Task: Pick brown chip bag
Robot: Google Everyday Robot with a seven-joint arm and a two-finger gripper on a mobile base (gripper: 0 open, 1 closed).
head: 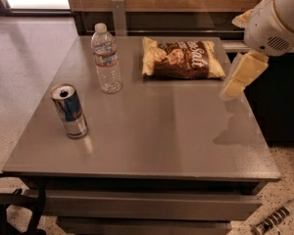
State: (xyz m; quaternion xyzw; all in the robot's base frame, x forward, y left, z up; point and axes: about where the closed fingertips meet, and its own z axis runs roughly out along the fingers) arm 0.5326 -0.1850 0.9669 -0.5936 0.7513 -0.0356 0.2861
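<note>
The brown chip bag (pixel 182 58) lies flat at the far middle-right of the grey table (pixel 152 131). It has a dark brown middle with white lettering, pale yellow ends and a chip picture. My gripper (pixel 236 78), pale yellow under a white wrist housing (pixel 274 21), hangs above the table's right edge. It is just right of the bag's right end, a little nearer to me, and apart from the bag. It holds nothing that I can see.
A clear water bottle (pixel 106 58) stands left of the bag. A blue and silver can (pixel 69 110) stands near the table's left edge. A wooden wall and a dark ledge run behind the table. A black chair part (pixel 10 204) sits at the lower left.
</note>
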